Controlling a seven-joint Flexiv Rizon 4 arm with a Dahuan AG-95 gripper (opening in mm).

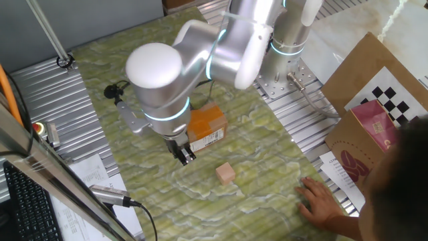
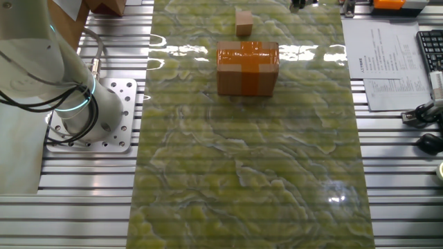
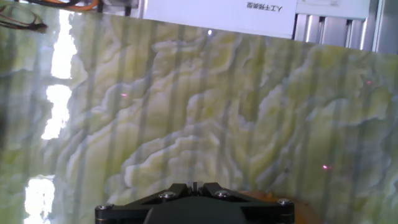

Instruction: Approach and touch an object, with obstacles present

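The small tan wooden cube [image 1: 226, 173] sits on the green marbled mat; it also shows in the other fixed view [image 2: 243, 21]. The orange-taped cardboard box [image 1: 207, 126] stands just behind it, partly hidden by the arm, and shows whole in the other fixed view [image 2: 247, 67]. My gripper [image 1: 184, 156] hangs well above the mat, left of the cube and in front of the box, touching neither. Its black fingers are together with nothing between them. The hand view shows the fingertips [image 3: 194, 185] closed over bare mat. The cube is out of that view.
A person's hand [image 1: 319, 199] rests on the mat's near right edge. Papers [image 2: 387, 62] and a keyboard [image 2: 430, 48] lie beside the mat. A cardboard sheet with a checker pattern [image 1: 381, 114] lies at the right. The arm's base [image 2: 90, 114] is bolted to the slatted table.
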